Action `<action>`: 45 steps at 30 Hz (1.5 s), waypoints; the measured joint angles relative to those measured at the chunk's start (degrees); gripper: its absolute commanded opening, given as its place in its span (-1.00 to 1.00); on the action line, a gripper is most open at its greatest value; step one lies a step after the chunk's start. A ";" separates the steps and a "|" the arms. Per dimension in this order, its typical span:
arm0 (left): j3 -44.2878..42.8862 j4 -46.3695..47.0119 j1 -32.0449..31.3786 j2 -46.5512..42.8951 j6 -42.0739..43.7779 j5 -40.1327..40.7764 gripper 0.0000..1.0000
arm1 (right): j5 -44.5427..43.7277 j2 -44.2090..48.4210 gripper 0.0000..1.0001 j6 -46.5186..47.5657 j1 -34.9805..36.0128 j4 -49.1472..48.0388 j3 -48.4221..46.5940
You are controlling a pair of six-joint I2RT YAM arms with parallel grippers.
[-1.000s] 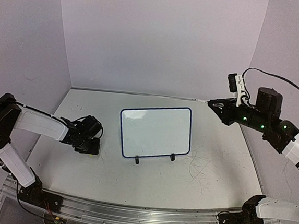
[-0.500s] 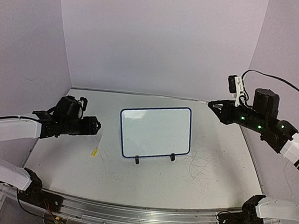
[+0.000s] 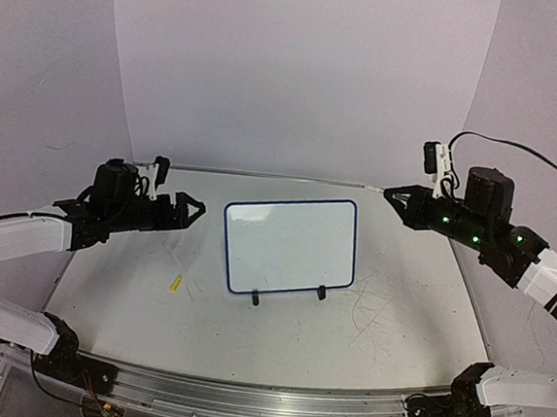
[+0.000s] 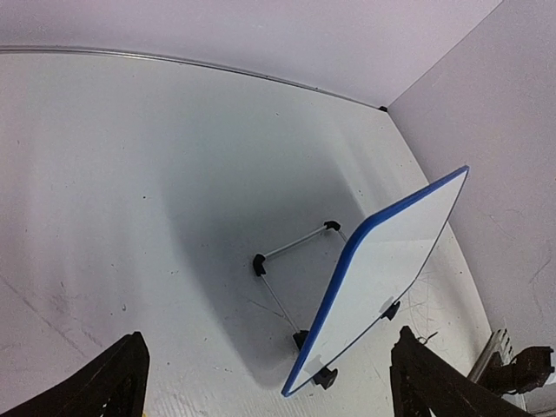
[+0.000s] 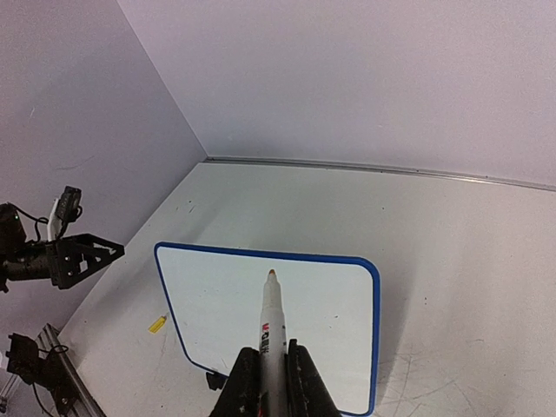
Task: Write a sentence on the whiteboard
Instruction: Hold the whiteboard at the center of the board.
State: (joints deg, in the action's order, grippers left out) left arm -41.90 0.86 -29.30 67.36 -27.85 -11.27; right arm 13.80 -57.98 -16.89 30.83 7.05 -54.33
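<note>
While lilac walls (image 3: 300, 74) ring the scuffed tabletop (image 3: 396, 316), left tool (image 3: 192, 213) gapes (right tool (image 5: 272, 354) clamps marker (image 5: 273, 313)).

You've got soft, even overhead light here, nothing blown out. In your left wrist view the small blue-rimmed white whiteboard (image 4: 391, 252) drops a broad grey shadow on the scuffed white counter (image 4: 104, 174). Top view bows at the edges, focus looks decent.

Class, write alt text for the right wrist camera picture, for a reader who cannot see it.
The right gripper clamps a white marker, its bare tip aimed at a blue-rimmed whiteboard that looks blank, propped on the table. Far left, the left gripper hangs open, a small yellow object lying nearby.
</note>
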 measured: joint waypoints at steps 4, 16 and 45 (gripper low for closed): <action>-6.20 -1.98 0.17 3.47 1.13 -1.44 0.99 | -1.20 0.26 -1.00 -0.65 0.00 -0.37 0.02; -10.19 1.48 1.62 18.44 3.96 -17.57 0.95 | 0.75 -0.45 -1.00 -1.07 0.00 -1.75 0.02; -4.54 22.83 3.60 28.92 0.18 -42.88 -0.03 | 7.97 -6.56 -1.00 0.27 0.70 -5.19 -2.67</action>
State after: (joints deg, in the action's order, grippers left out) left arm -46.44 23.68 -25.70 96.28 -27.67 -54.15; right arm 21.77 -64.53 -16.62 31.53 1.86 -56.99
